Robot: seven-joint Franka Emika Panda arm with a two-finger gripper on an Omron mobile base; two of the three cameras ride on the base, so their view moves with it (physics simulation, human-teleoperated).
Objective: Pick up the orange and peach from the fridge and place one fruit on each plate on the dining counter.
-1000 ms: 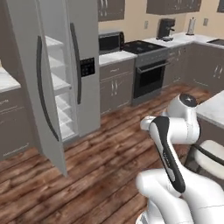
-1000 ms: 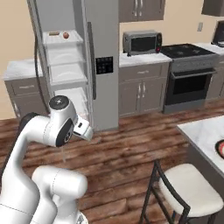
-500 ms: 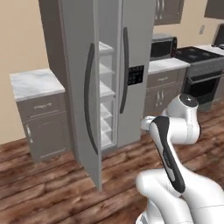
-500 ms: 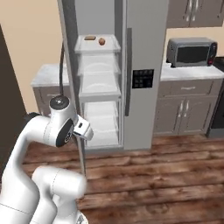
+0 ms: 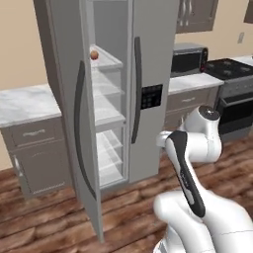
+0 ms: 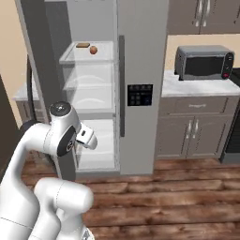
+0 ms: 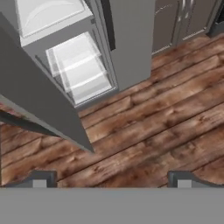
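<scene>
Grey fridge (image 6: 140, 70) stood with its left door open — the peach (image 6: 93, 49) sat on the top shelf, a tan item (image 6: 83, 45) just beside it. Over the wood floor (image 7: 153, 127) the gripper (image 7: 111, 179) hung wide apart, holding nothing.

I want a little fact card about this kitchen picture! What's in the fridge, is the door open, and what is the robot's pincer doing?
fridge: tall, grey, left door swung open, right door shut
top shelf: a round reddish fruit, likely the peach, with a flatter tan item beside it that is too small to name
lower shelves: look bare
pincer: open, holding nothing, pointing down at the wooden floor in front of the fridge
microwave: on the counter right of the fridge
</scene>
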